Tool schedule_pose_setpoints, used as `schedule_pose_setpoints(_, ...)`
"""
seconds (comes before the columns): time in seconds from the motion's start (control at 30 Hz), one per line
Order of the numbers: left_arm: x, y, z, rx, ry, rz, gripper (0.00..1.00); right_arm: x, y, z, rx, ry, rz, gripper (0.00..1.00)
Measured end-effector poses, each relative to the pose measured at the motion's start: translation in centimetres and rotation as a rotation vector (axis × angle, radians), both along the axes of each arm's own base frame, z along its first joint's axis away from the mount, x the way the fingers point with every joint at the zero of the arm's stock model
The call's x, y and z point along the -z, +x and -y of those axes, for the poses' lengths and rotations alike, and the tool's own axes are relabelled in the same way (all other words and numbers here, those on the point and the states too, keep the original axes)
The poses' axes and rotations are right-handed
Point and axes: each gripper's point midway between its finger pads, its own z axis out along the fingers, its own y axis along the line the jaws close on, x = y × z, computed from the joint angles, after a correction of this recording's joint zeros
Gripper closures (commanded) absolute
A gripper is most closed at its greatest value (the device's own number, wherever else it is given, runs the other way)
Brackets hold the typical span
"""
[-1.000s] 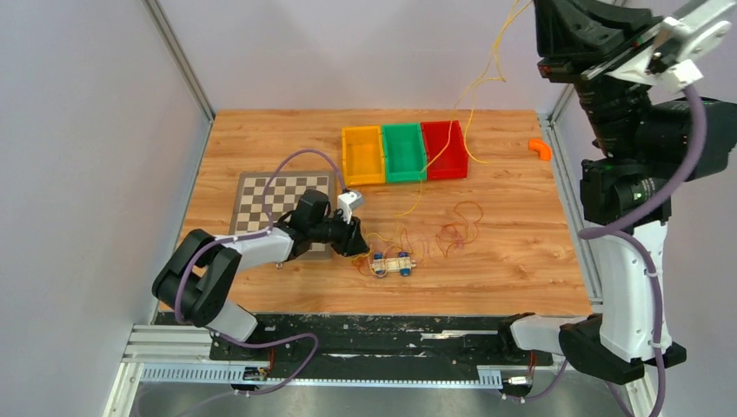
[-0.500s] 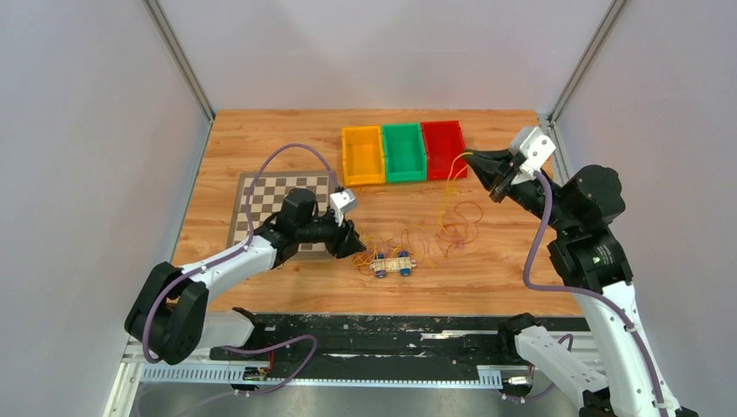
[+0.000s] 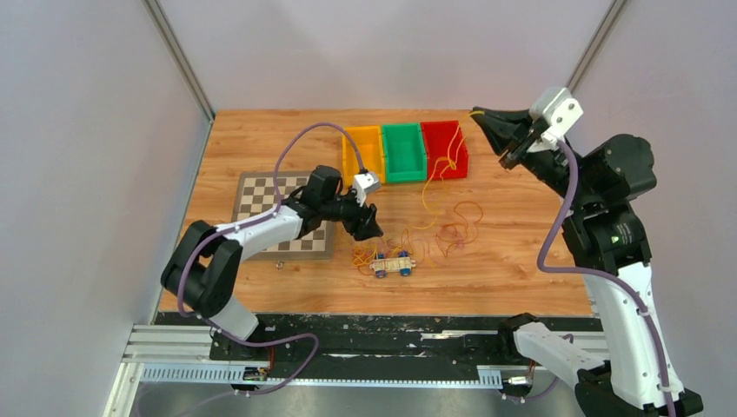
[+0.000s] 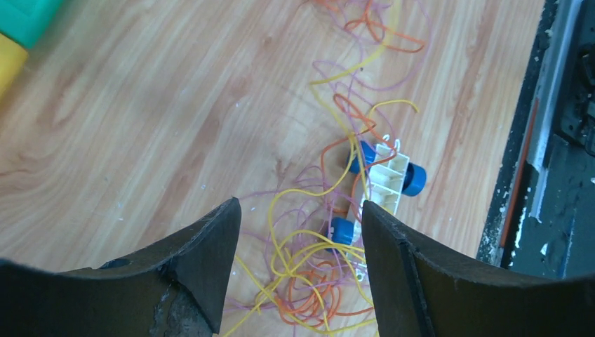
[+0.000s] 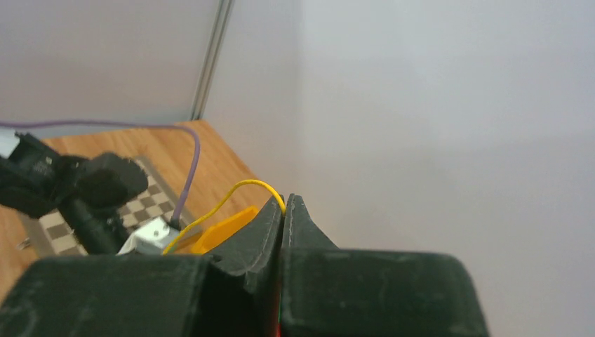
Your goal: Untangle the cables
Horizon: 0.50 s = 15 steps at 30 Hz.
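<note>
Wood-grain laminate covers the counter (image 3: 521,252), with pale matte walls around it. The cables (image 4: 309,309) lie near the middle of it in a loose snarl of thread-thin yellow, orange and red wire, springy enough to hold its loops and curls. The thickest knot is at the left end, and it is wound about a small toy cart (image 4: 384,179) with a white ribbed plastic frame and blue wheels.

One yellow strand (image 5: 242,184) climbs out of the heap, crosses the red bin (image 3: 441,126) and ends in my right jaws. They are pressed shut on it high over the far right of the counter, and the wire arches out from between the fingers (image 5: 270,232). My left jaws hang wide apart just above the knot, gripping nothing.

I judge this to be the drawing-out step, with one cable lifted and the rest not yet freed. The next move calls for my left jaws to drop and pinch or pin the knot so the yellow one can slide clear. These wires are slippery and fine, and a careless pull would likely drag the light cart along with them.

Beyond sit the glossy green bin (image 3: 401,129) and yellow bin (image 3: 352,133), and a flat chessboard (image 3: 265,195) lies to the left.
</note>
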Motion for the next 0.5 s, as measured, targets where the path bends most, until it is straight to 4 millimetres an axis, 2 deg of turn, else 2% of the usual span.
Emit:
schedule_pose_setpoints(0.1,2.2,0.3,0.4,-0.007,0.033,-0.056,0.27,-3.8,0.2,0.0,0.005,0.031,0.081,1.0)
schedule_pose_setpoints(0.27,5.1,0.5,0.2,-0.025,0.081,-0.122,0.27,-8.8,-0.7,0.1,-0.007,0.081,0.193,1.0)
schedule_pose_setpoints(0.43,5.9,1.3,0.9,-0.024,0.086,-0.138,0.32,-11.5,-1.6,0.2,-0.024,0.117,0.254,1.0)
schedule_pose_setpoints(0.5,6.0,1.3,1.0,-0.014,0.081,-0.143,0.42,-12.2,-1.7,0.2,-0.026,0.126,0.269,1.0)
